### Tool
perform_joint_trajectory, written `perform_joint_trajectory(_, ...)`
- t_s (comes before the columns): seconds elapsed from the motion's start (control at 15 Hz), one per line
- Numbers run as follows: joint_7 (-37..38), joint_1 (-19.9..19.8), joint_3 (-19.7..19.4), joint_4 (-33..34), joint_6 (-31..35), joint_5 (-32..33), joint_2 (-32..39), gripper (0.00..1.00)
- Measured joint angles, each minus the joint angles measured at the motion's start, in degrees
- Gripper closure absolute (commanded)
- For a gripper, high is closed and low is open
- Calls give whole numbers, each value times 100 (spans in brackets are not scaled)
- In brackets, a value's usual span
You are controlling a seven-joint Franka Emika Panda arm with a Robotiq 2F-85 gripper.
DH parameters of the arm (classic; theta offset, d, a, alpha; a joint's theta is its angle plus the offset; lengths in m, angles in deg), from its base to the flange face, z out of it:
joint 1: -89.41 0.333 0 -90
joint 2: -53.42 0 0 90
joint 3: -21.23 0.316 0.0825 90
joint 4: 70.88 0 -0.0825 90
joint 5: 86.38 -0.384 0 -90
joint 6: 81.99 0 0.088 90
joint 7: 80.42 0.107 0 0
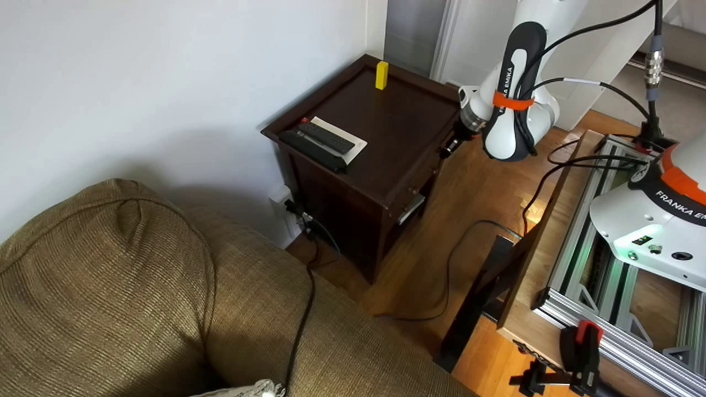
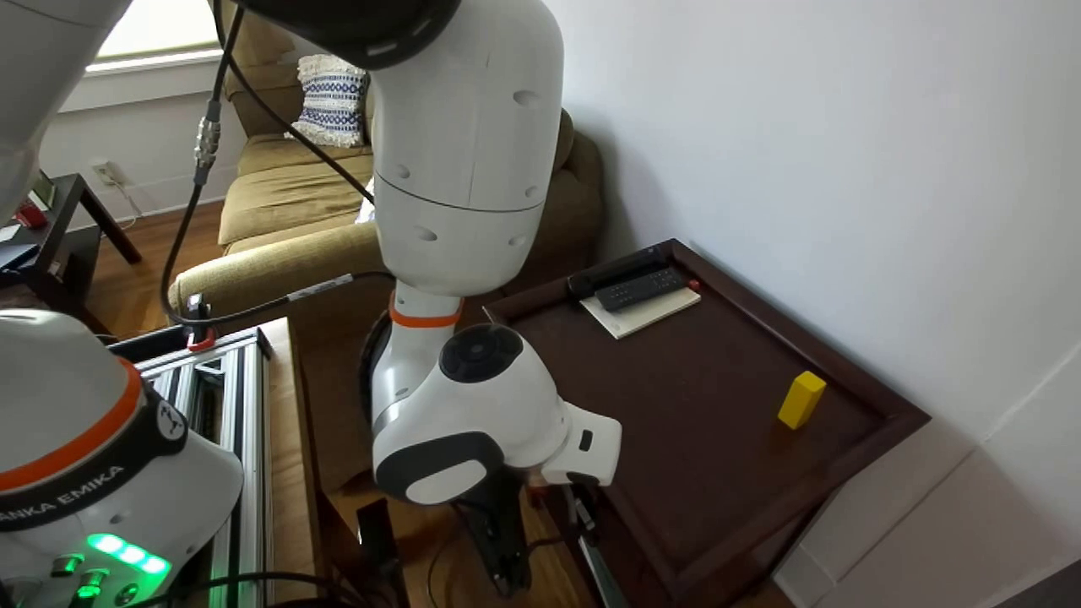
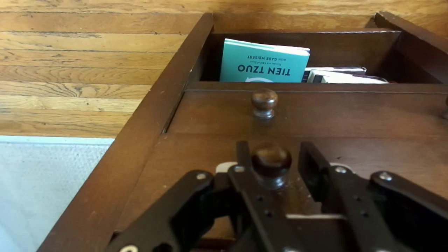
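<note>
A: What is contained in the side table?

B: In the wrist view, a teal book is seen in the lower compartment, and some pale-edged books are lodged beside it, partly hidden by the front edge.

A: And what is carried on top?

B: In both exterior views, a yellow block is stood upright, well apart from a remote that is laid over a white pad.

A: How is the claw set?

B: Its fingers are spread apart, and a round wooden knob on the table's front is framed between them. A gap is seen beside the finger at the view's right; at the other finger, it cannot be told whether the knob is touched.

A: Is another knob shown?

B: A second knob is fixed between the first and the compartment, clear of the fingertips.
</note>
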Motion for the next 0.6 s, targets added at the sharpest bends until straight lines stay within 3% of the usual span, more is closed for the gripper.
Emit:
perform_joint_trajectory(0.07, 0, 0, -7, 12, 0, -1, 14, 94)
perform_joint_trajectory(0.6, 0, 76, -57, 8, -8, -16, 13, 92)
